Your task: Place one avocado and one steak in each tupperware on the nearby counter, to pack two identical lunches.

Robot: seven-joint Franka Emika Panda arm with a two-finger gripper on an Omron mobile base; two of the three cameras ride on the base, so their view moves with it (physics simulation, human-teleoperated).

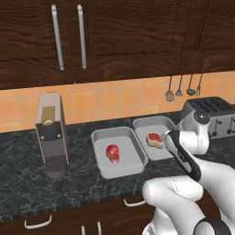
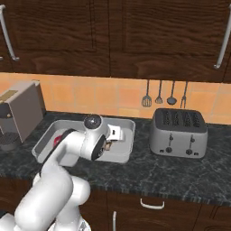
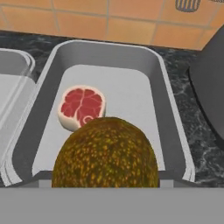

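A mottled dark-green avocado [image 3: 105, 153] fills the bottom of the hand view, held in my gripper [image 2: 108, 146], whose fingertips are hidden behind it. It hangs over the near end of the right tupperware [image 3: 170, 100], where a red steak [image 3: 82, 106] lies. From the left base view, this right tupperware [image 1: 153, 121] holds its steak [image 1: 154, 140] just beside my wrist. The left tupperware [image 1: 98, 137] holds another steak [image 1: 112, 153]. Both trays sit side by side on the dark counter [image 1: 27, 174].
A silver toaster [image 2: 178, 131] stands right of the trays, close to the hand. A grey coffee machine [image 1: 51, 133] stands to the left. Kitchen utensils [image 2: 164, 97] hang on the orange tiled wall behind, under dark wooden cupboards.
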